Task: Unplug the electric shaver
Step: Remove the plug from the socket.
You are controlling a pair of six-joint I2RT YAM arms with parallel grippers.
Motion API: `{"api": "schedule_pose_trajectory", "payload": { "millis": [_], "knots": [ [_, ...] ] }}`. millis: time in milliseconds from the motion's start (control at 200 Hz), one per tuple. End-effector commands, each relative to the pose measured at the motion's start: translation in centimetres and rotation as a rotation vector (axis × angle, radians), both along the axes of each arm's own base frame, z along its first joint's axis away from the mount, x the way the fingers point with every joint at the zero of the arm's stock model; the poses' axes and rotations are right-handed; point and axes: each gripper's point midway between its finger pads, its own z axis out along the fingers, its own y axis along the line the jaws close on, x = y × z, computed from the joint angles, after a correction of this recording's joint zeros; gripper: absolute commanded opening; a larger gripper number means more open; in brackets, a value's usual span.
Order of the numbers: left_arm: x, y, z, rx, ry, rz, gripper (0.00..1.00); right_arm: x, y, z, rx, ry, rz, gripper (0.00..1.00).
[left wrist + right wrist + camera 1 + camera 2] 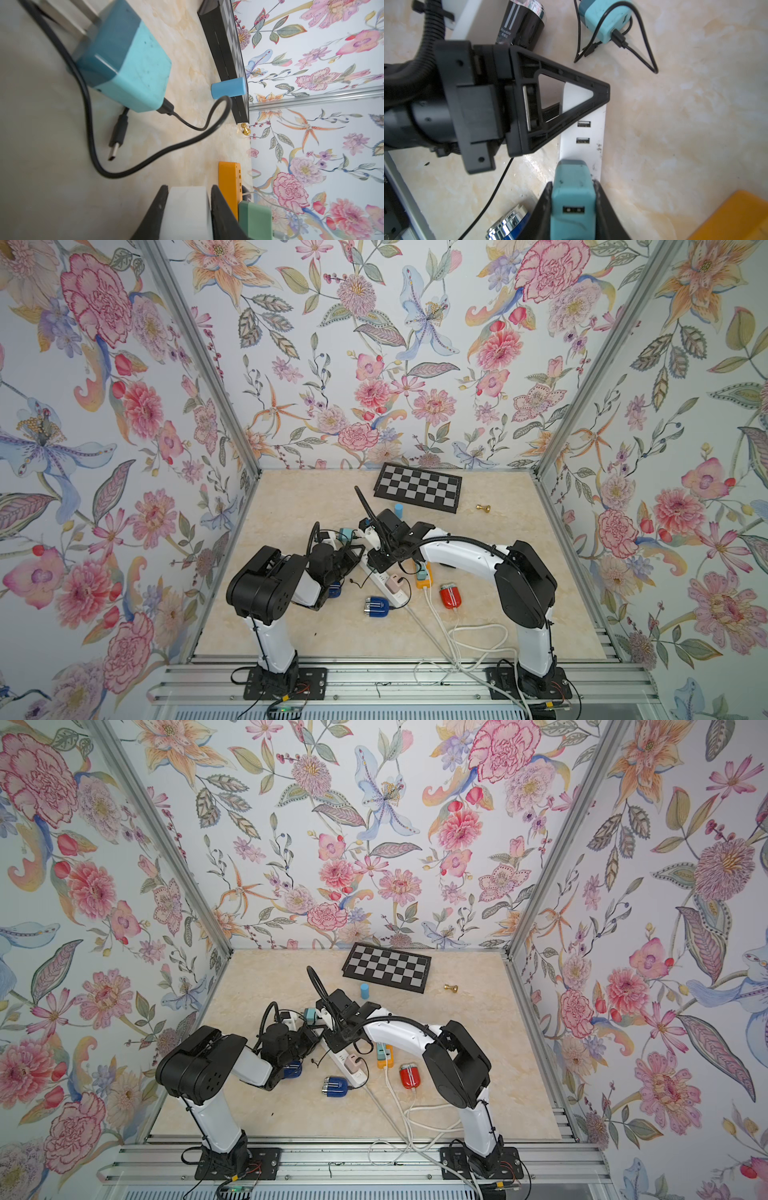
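A white power strip [397, 597] lies slanted at mid-table. My left gripper [188, 187] is shut on its far end [581, 93], its jaws flat against the strip's white sides. My right gripper [573, 182] is shut on a teal adapter [572, 199] plugged into the strip; the adapter's USB port looks empty. Blue electric shavers [376, 608] [508, 226] lie beside the strip, and a black one [521, 22] lies near the left gripper. I cannot tell which cord goes to which shaver.
A second teal adapter [124, 62] with a black cable lies loose beyond the strip. An orange strip [424, 578], a red shaver [451, 595] and white cords sit to the right. A chessboard [417, 491], blue cylinder [399, 510] and brass piece [483, 508] are at the back.
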Motion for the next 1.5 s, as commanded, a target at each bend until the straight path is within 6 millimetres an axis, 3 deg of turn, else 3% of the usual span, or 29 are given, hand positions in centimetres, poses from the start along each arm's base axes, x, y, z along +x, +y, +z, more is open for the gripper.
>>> {"api": "schedule_pose_trajectory", "payload": {
  "millis": [0,185,320,590,776,951,1056,1321,1496],
  "knots": [
    [0.2,-0.7,0.5,0.033,-0.06,-0.038,0.21,0.4,1.6,3.1,0.08,-0.066,0.026,0.11],
    [0.0,-0.4,0.2,0.083,-0.048,-0.028,0.0,1.0,1.0,3.5,0.079,-0.079,0.003,0.1],
    [0.0,-0.1,0.3,0.104,-0.045,-0.014,0.0,1.4,0.7,3.6,0.086,-0.069,-0.007,0.1],
    [0.6,-0.1,0.2,0.16,-0.033,0.002,0.0,-0.4,2.7,5.7,0.074,-0.179,0.065,0.06],
    [0.4,-0.3,0.4,0.161,-0.052,-0.011,0.0,1.7,0.5,5.1,0.124,-0.069,-0.029,0.05],
    [0.2,0.0,0.6,0.151,-0.065,0.007,0.0,2.4,-0.1,4.8,0.191,0.038,-0.041,0.04],
    [0.3,0.0,0.1,0.165,-0.043,0.008,0.0,2.6,-0.5,4.8,0.126,-0.056,-0.054,0.01],
    [1.1,-0.9,0.1,0.179,-0.031,-0.005,0.0,1.3,0.6,6.2,-0.064,-0.365,0.007,0.0],
    [0.6,-1.0,-0.3,0.177,-0.028,-0.013,0.0,2.3,-0.4,5.9,0.083,-0.186,-0.03,0.01]
  ]
}}
